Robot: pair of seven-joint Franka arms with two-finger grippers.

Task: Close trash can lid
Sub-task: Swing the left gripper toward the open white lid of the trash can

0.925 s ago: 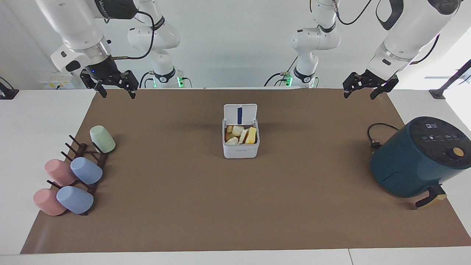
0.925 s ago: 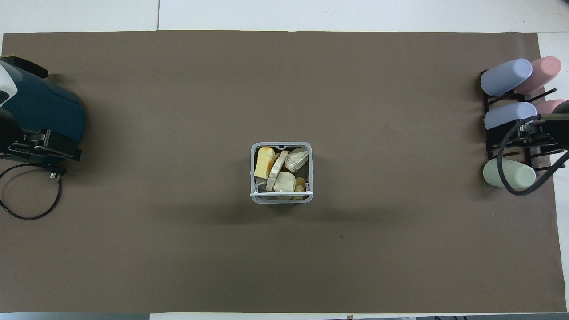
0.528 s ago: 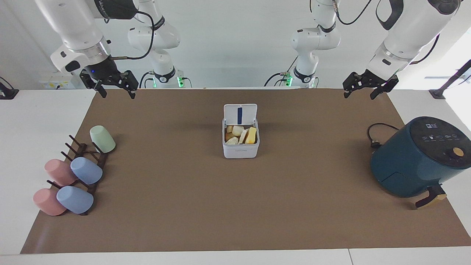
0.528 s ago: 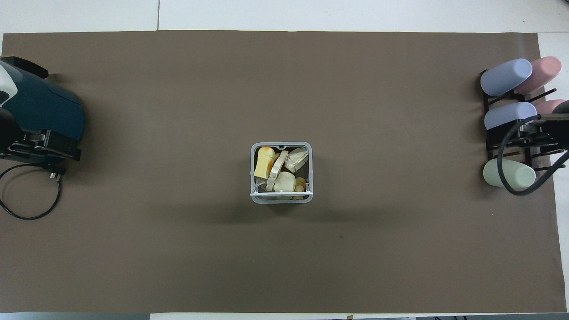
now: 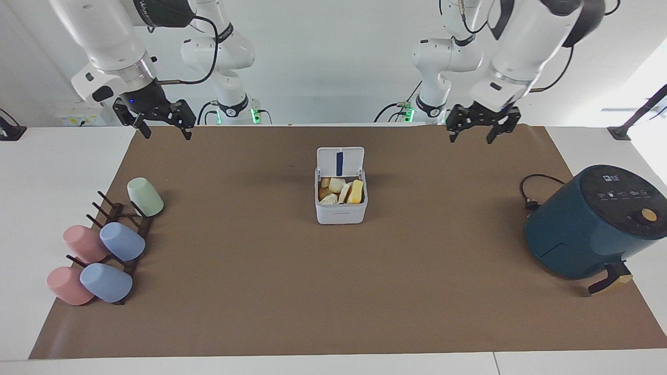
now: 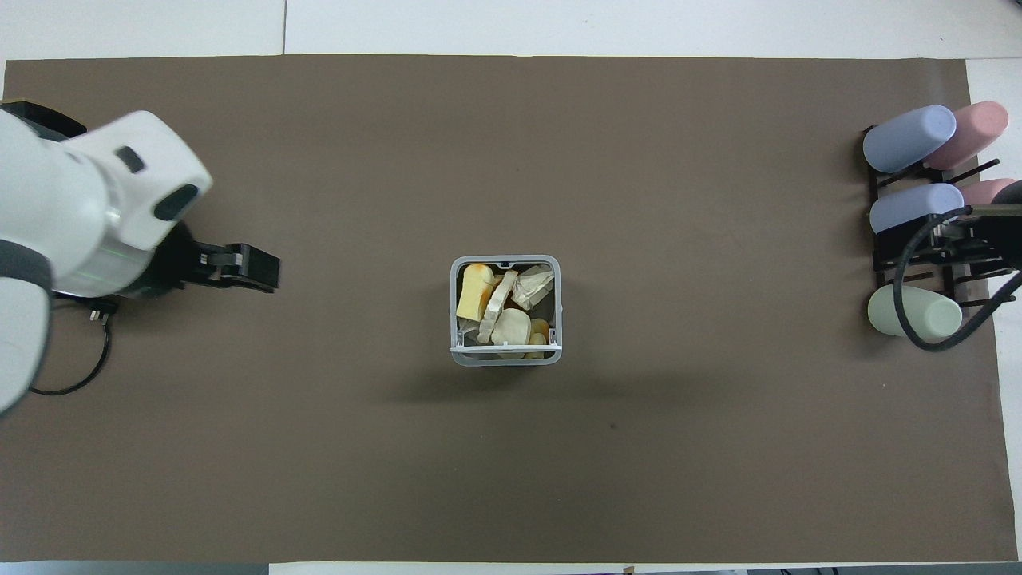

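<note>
The small white trash can [image 5: 341, 212] stands in the middle of the brown mat, filled with yellow and cream scraps. Its lid [image 5: 340, 160] stands upright on the hinge at the side nearer the robots, blue stripe showing. In the overhead view the trash can's rim [image 6: 506, 259] shows and the lid [image 6: 505, 348] is seen edge-on. My left gripper [image 5: 471, 137] is open and empty in the air over the mat, between the trash can and the air fryer; it also shows in the overhead view [image 6: 267, 271]. My right gripper [image 5: 168, 133] is open and empty, waiting over the mat's corner above the cup rack.
A dark teal air fryer [image 5: 594, 224] with its black cable [image 5: 531, 190] stands at the left arm's end. A dark rack [image 5: 125, 229] with several pastel cups lies at the right arm's end. The right arm's hand [image 6: 954, 231] covers part of the rack.
My left gripper has swung from over the mat's corner by the air fryer toward the middle of the table. The right arm, trash can and lid have not moved.
</note>
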